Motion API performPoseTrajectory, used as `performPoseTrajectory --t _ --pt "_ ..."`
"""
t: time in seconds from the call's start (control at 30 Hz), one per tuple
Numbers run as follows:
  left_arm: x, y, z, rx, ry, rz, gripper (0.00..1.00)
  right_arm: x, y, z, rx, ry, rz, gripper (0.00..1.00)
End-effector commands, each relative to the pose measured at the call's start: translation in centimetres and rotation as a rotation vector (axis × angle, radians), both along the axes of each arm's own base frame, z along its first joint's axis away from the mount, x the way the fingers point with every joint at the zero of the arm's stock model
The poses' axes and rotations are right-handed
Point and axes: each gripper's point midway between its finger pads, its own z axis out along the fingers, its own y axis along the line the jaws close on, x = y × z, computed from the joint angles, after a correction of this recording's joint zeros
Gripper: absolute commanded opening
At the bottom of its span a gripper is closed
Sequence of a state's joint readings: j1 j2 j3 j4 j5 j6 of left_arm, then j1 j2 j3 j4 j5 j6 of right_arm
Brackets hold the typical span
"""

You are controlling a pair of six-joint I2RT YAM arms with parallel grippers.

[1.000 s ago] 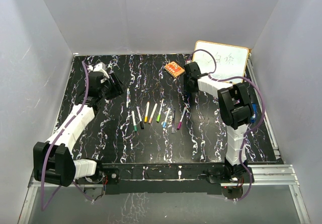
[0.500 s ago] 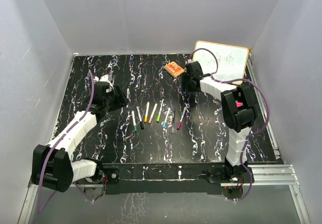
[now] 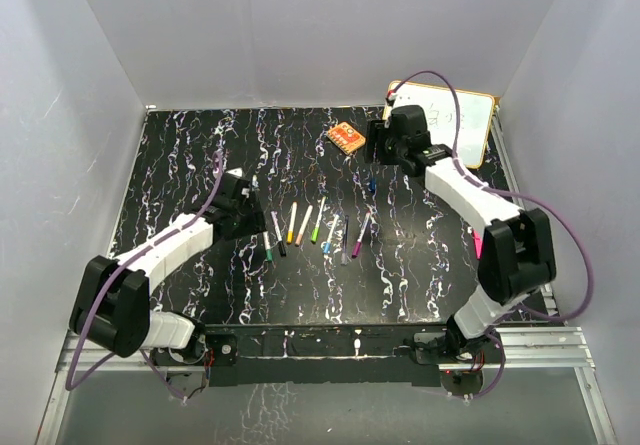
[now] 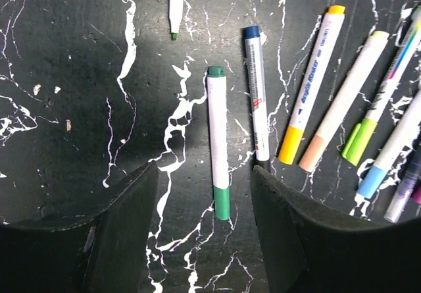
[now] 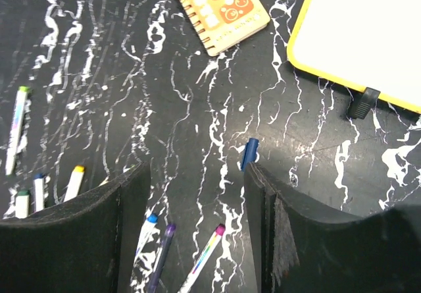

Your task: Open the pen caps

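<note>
From above, the left gripper hangs low over the left end of the row of markers lying mid-table, while the right gripper sits further back, near the orange notebook and the whiteboard; a loose blue cap lies on the table just in front of it, apart from the row. In the left wrist view the left gripper has its fingers spread wide and empty; a marker wearing a green cap lies flat between them, touched by neither, and a yellow cap sits on a marker further right. In the right wrist view the right gripper is likewise parted and holds nothing, the blue cap lying just beyond one fingertip
</note>
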State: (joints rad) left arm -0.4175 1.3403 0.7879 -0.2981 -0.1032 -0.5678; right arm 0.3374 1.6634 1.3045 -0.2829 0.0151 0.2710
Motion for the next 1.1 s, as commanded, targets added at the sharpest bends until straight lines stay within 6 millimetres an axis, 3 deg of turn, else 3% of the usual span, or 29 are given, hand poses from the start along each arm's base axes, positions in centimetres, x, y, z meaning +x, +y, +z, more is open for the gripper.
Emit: performPoseTrajectory --t 0.0,0.43,0.93,1.07 --pt "0.4 0.1 0.4 0.041 -0.016 0.025 0.57 -1.4 0.2 4.2 0.071 -0.094 0.026 0.57" --pt "1.2 -1.1 -2.3 0.130 0.035 0.020 0.58 -5.8 -1.0 5.9 0.091 -0.118 0.038 0.57" --pt "1.5 -1.4 -4.1 0.208 0.067 0.013 0.56 -6.8 -1.1 5.3 0.098 -0.108 0.042 0.57" --pt "1.3 -1.3 -4.6 0.229 0.082 0.008 0.51 -7.0 -1.1 5.1 0.097 -0.106 0.043 0.57"
